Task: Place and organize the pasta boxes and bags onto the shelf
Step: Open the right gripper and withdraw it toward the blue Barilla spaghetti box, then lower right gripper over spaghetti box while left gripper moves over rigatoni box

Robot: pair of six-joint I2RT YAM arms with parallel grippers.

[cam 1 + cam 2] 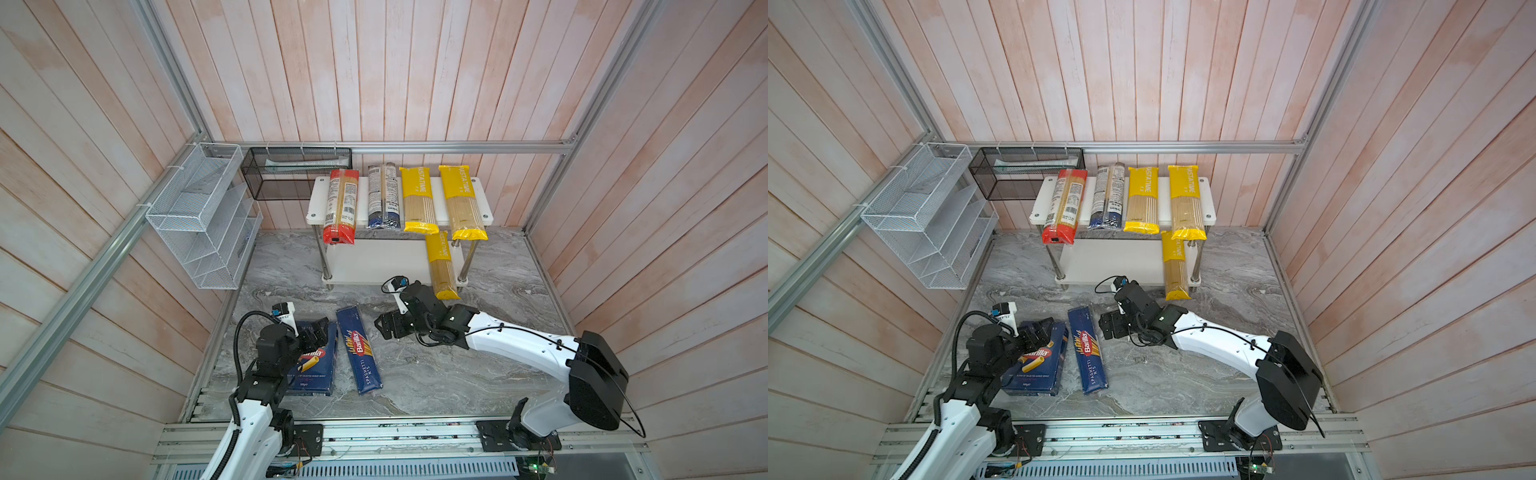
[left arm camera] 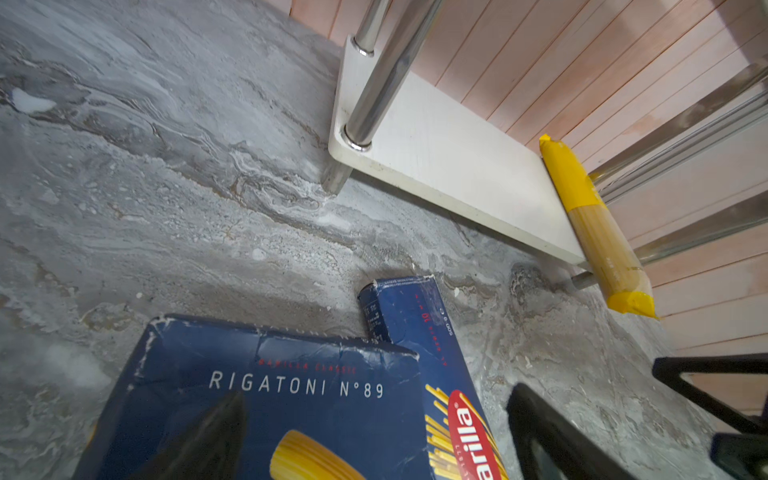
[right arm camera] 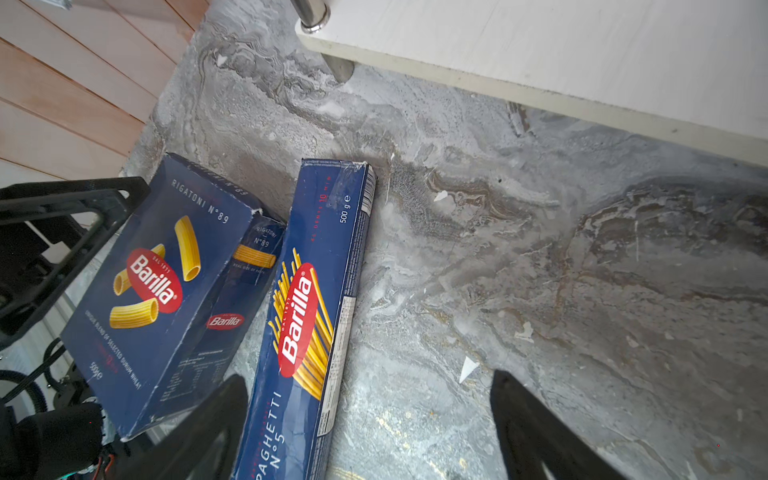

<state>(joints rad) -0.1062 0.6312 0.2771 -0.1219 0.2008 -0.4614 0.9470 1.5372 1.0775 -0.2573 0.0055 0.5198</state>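
Right gripper (image 1: 381,326) spread wide, empty (bare tabletop (image 1: 436,374) in gap). Spaghetti box (image 1: 359,353) flat, lower centre of frame, just left of it, not touching. Left gripper (image 1: 316,329) parted over Rigatoni box (image 1: 313,368), lower left.

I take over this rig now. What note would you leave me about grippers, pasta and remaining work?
Left gripper: open above the Rigatoni box, holding nothing.
Right gripper: open beside the Spaghetti box, empty.
Done: red-ended bag, blue-ended bag and two yellow bags lie on the shelf's top board; third yellow bag on the lower board, overhanging its front.
To do: both boxes, lying on the table.
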